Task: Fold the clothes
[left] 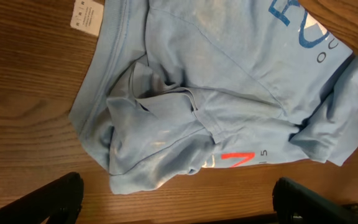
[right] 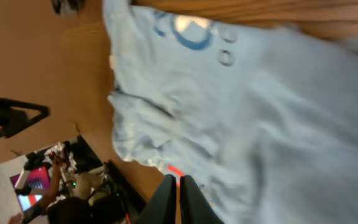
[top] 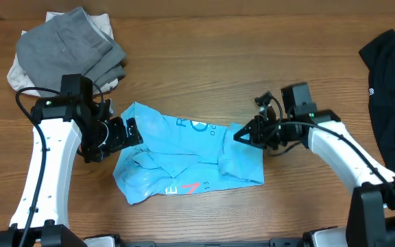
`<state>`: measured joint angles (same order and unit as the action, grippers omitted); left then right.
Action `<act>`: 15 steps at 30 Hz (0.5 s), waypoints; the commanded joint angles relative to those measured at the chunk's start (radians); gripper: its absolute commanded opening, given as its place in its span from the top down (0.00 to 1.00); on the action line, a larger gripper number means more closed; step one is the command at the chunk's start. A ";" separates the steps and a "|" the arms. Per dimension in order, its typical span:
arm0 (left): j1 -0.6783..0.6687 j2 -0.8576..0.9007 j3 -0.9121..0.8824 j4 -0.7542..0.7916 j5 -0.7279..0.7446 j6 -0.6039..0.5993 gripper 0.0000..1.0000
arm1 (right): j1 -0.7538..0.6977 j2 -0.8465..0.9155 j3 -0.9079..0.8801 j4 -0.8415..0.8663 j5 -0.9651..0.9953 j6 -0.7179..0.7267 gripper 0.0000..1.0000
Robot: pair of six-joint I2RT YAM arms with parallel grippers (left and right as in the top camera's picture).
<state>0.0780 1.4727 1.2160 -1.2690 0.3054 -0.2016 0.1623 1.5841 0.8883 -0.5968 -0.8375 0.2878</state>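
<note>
Your light blue T-shirt (top: 184,161) lies crumpled on the wooden table (top: 204,55), in the middle between the 2 arms. Blue lettering shows near its far edge and a red mark (left: 235,160) near its front edge. A white label (left: 87,14) sticks out at 1 corner.

Your left claw (top: 125,132) is released: its 2 fingers (left: 61,196) stand wide apart and grasp nothing. It sits at the shirt's left edge, and in the left wrist view the bunched folds lie ahead of the spread fingers.

Your right claw (top: 241,135) is clenched at the shirt's right edge, its tips almost together. You cannot tell whether any cloth is nipped between them.

A grey garment (top: 67,44) is piled on an off-white garment (top: 16,72) at the far left. A black garment (top: 393,89) lies at the right edge. Both lie apart from the shirt.
</note>
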 commanded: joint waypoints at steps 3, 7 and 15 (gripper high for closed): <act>-0.006 -0.007 -0.005 0.003 -0.002 0.022 0.00 | -0.026 0.045 -0.129 0.174 -0.042 0.088 0.89; -0.006 -0.007 -0.005 0.015 -0.001 0.022 0.00 | -0.016 0.137 -0.143 0.278 -0.123 0.087 0.89; -0.006 -0.007 -0.005 0.014 0.001 0.023 0.00 | -0.002 0.353 -0.142 0.505 -0.227 0.161 0.89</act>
<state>0.0780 1.4727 1.2160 -1.2568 0.3058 -0.2020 0.1532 1.8832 0.7513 -0.1387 -0.9886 0.4137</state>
